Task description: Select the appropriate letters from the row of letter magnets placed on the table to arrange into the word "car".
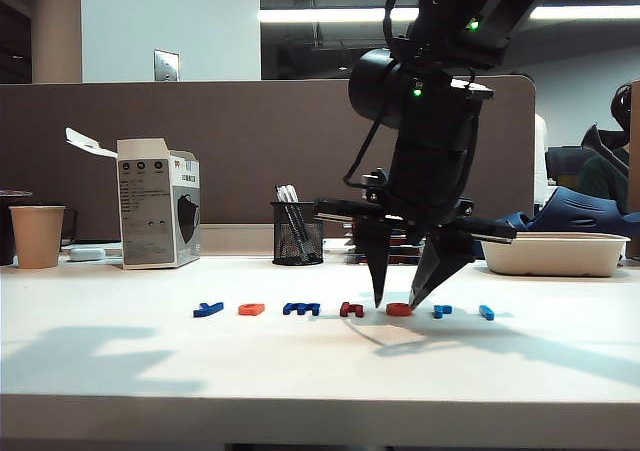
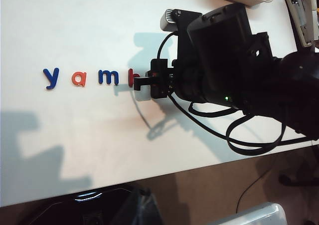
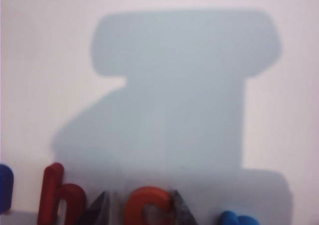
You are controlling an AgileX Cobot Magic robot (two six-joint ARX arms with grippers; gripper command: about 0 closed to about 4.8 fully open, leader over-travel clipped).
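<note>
The row of letter magnets lies on the white table (image 1: 120, 371): dark-blue "y" (image 1: 208, 310), orange "a" (image 1: 251, 309), dark-blue "m" (image 1: 301, 309), dark-red "h" (image 1: 351, 310), orange-red "c" (image 1: 399, 309), light-blue "r" (image 1: 441, 311) and one more light-blue letter (image 1: 486, 312). My right gripper (image 1: 396, 301) points down at the table, open, one fingertip on each side of the "c" (image 3: 147, 197). In the right wrist view the "h" (image 3: 55, 195) and the "r" (image 3: 234, 219) flank it. The left wrist view shows "y" (image 2: 51, 78), "a" (image 2: 79, 78), "m" (image 2: 108, 77) and part of the "h"; the right arm (image 2: 224, 60) covers the rest. My left gripper is out of the exterior view; its shut fingertips show at the bottom of the left wrist view.
A paper cup (image 1: 37, 235) and a white carton (image 1: 157, 203) stand at the back left. A black mesh pen holder (image 1: 297, 233) stands behind the row. At the back right is a white tray (image 1: 553, 253).
</note>
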